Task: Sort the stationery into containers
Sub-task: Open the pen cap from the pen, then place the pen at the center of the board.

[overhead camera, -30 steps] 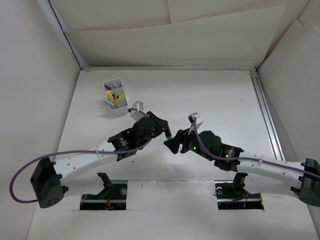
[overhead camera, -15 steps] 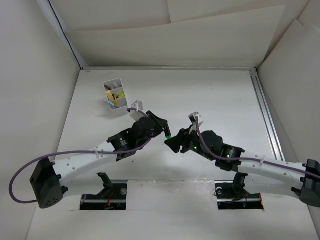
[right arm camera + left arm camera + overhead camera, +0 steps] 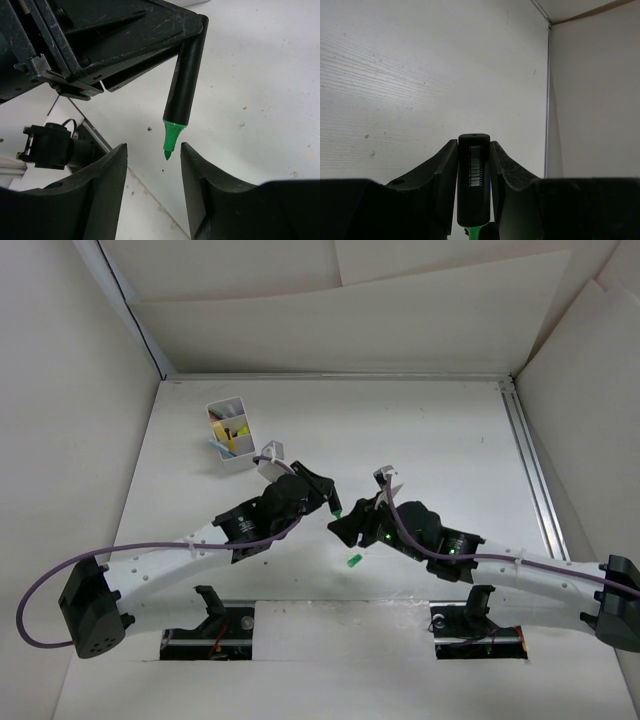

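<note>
One highlighter [image 3: 473, 185] sits clamped in left gripper [image 3: 473, 147], tip near the spread-jawed right gripper [image 3: 152, 150].

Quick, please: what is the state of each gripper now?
Left gripper: closed on the green highlighter.
Right gripper: open, holding nothing.

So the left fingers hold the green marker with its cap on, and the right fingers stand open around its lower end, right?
Not quite: the cap is off. The right wrist view shows the marker with a bare green tip between the open right fingers; the left fingers do hold it.
</note>
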### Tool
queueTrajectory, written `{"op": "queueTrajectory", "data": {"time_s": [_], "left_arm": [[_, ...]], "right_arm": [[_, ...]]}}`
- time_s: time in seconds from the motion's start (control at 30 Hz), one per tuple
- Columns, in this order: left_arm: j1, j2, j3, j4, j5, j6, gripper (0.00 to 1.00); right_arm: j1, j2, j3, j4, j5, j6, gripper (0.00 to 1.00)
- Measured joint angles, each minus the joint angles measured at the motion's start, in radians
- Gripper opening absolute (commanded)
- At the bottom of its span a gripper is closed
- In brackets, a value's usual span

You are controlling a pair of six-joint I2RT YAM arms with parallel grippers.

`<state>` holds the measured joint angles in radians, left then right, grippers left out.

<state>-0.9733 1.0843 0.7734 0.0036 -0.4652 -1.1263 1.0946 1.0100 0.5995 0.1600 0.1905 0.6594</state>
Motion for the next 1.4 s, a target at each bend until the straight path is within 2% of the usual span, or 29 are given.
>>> {"op": "queueTrajectory", "data": {"time_s": [0.17,0.4,0.53,0.67,0.77,1.03,1.4], "left_arm": [[0.002,0.0,0.0,-0.009,-0.042,0.003,0.0],[0.061,-0.018,-0.023,-0.011,-0.058,0.007,0.0],[0.061,-0.024,-0.047,0.004,-0.03,-0.004,0.0],[0.061,-0.024,-0.061,0.02,-0.002,-0.016,0.0],[0.061,-0.027,-0.074,0.028,0.021,-0.025,0.0],[0.061,-0.074,-0.092,0.037,0.047,-0.039,0.0],[0.061,-0.106,-0.113,0.05,0.083,-0.051,0.0]], "right_arm": [[0.0,-0.015,-0.016,-0.015,0.013,-0.003,0.55],[0.0,-0.097,-0.054,-0.089,0.038,-0.024,0.77],[0.0,-0.084,-0.019,-0.114,0.039,-0.063,0.79],[0.0,-0.006,0.089,-0.121,0.037,-0.089,0.79],[0.0,0.051,0.137,-0.084,0.029,-0.099,0.75],[0.0,0.141,0.142,-0.062,0.027,-0.101,0.65],[-0.037,0.155,0.142,-0.01,0.024,-0.082,0.45]]}}
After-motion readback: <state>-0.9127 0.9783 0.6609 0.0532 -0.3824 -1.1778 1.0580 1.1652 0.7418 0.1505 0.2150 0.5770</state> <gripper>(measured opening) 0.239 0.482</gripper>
